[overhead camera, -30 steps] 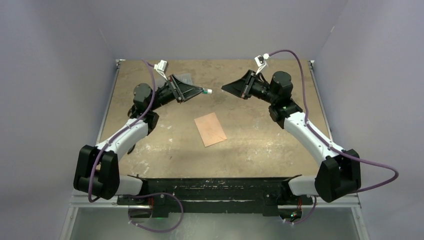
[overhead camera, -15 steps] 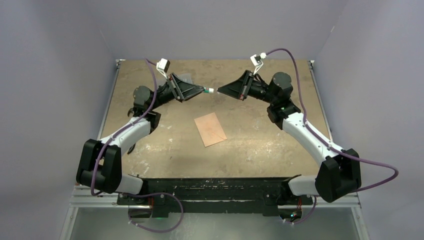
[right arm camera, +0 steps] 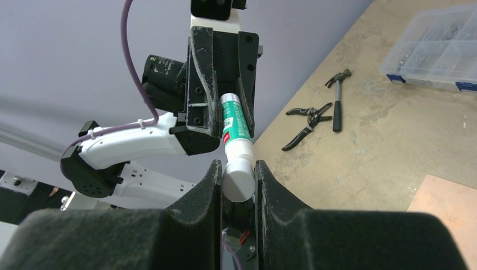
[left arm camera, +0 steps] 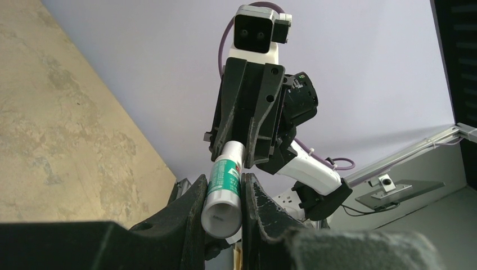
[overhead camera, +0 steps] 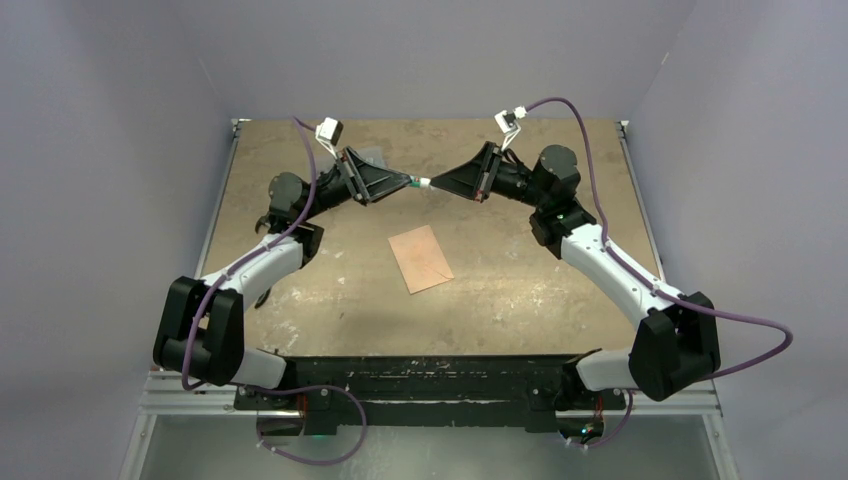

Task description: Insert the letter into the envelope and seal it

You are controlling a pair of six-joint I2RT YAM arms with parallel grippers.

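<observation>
Right arm has swung in; both pairs of jaws now clamp one glue stick (overhead camera: 421, 183), beyond one envelope (overhead camera: 421, 258).

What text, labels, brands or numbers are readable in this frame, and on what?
None is legible.
the glue stick: green-and-white label with red patch, print too blurred to read.
the sticker on the left arm's wrist motor: too small to read.
the envelope: no writing visible.
</observation>
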